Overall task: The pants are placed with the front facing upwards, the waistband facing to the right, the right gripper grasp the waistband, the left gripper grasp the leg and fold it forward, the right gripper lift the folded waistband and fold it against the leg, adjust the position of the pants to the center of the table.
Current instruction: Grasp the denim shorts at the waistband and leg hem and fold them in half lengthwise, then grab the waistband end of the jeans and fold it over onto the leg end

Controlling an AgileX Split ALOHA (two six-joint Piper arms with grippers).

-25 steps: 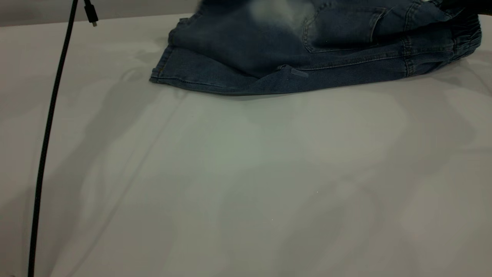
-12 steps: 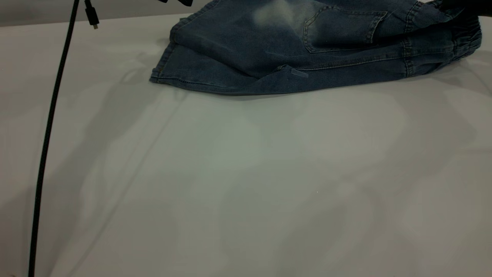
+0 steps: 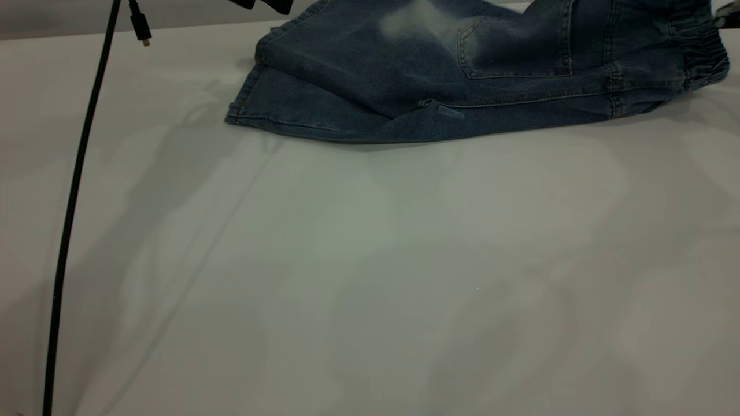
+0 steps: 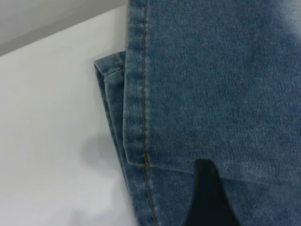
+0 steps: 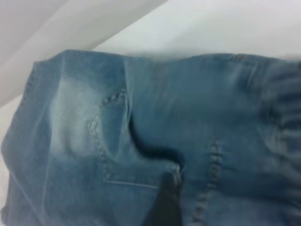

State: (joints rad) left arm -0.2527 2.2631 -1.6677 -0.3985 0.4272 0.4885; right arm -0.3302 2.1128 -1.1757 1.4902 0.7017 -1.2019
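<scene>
Pants (image 3: 404,75) lay folded at the worktop's (image 3: 370,260) far edge, back pocket (image 3: 514,52) up, waistband (image 3: 702,55) to the right; left gripper (image 3: 266,4) hovered just above the leg hem, grip impossible to tell; right gripper (image 5: 162,207) by the waistband, grip likewise unclear; cable (image 3: 75,190) hung at left.

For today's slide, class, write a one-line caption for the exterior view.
Folded blue denim pants, back pocket up, gathered waistband rightward, lie at the white table's far edge.
</scene>
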